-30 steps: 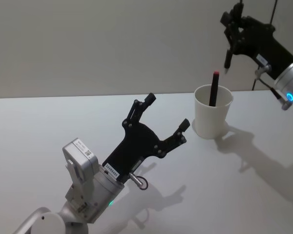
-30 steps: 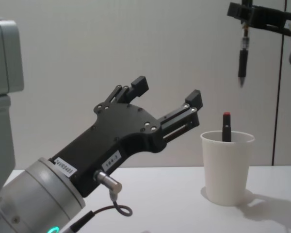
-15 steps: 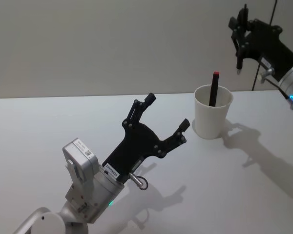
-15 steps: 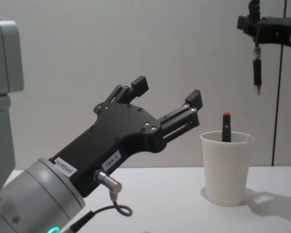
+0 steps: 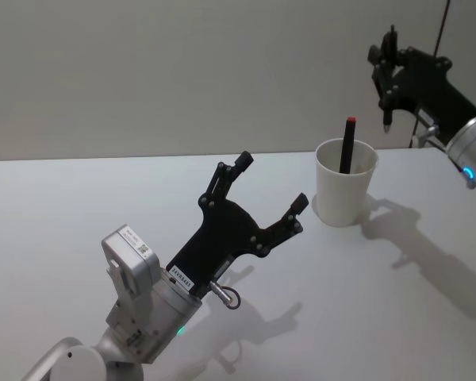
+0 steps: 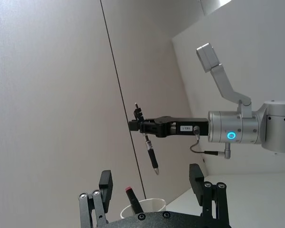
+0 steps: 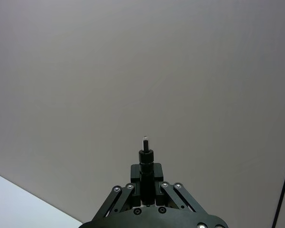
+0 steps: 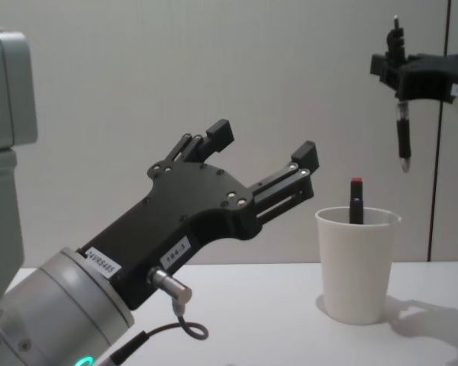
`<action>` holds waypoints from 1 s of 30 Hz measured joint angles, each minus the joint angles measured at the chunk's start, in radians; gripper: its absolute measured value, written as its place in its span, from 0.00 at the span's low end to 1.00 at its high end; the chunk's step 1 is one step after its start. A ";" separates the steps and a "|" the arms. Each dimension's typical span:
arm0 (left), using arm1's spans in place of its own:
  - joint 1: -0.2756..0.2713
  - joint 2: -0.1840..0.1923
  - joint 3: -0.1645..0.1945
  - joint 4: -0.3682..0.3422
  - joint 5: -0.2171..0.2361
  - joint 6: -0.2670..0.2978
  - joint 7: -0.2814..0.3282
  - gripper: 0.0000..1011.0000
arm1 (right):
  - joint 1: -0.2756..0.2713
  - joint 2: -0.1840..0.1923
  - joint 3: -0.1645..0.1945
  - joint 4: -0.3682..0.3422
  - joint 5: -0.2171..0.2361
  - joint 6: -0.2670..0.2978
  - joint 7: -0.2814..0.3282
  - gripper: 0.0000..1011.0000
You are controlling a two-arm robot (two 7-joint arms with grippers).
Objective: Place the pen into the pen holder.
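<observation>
Right claw [image 5: 391, 70] pinches the pen [image 5: 389, 94] upright, up and right of the cup [image 5: 346, 193], a bit lower than before.

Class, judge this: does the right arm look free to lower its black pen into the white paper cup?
Probably yes. The right pincer, shut on the black pen, hangs above and slightly beside the paper cup. Its mouth is open apart from one red-capped pen.
</observation>
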 joint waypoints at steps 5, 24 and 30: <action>0.000 0.000 0.000 0.000 0.000 0.000 0.000 0.99 | 0.010 -0.012 -0.007 0.033 -0.006 -0.017 0.010 0.15; 0.000 0.000 0.000 0.000 0.000 0.000 0.000 0.99 | 0.054 -0.067 -0.041 0.157 -0.019 -0.061 0.050 0.15; 0.000 0.000 0.000 0.000 0.000 0.000 0.000 0.99 | 0.059 -0.078 -0.051 0.185 -0.023 -0.063 0.057 0.15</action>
